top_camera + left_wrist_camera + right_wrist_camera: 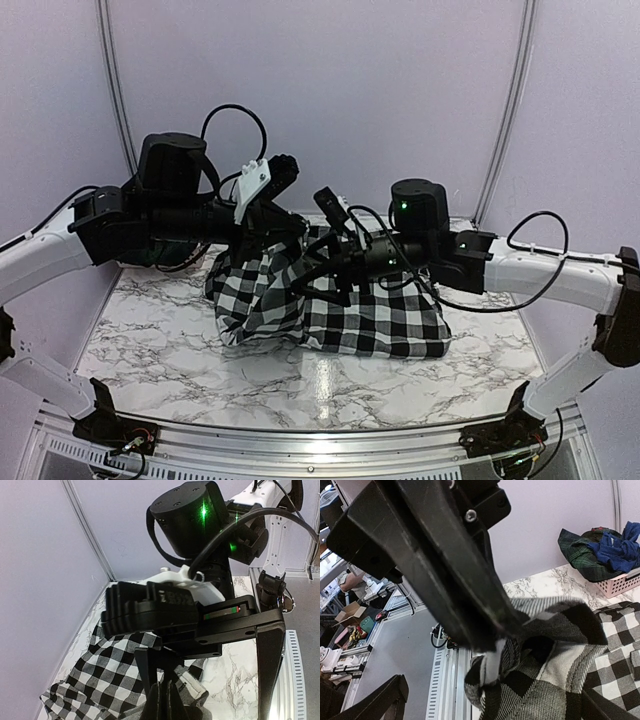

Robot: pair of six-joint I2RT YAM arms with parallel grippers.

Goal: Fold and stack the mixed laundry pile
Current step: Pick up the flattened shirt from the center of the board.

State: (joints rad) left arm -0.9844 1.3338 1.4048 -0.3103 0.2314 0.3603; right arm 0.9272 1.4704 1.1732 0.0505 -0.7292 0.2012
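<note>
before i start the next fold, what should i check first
1. right gripper hold on the checked shirt: not ok, wide open.
2. left gripper hold: ok, shut on the shirt's edge.
3. Shirt lying flat: not ok, bunched on the table.
4. Clearance between the grippers: cannot tell, they look close.
5. Other garments out of the way: ok, plaid garment and blue T-shirt sit in the pink basket.
</note>
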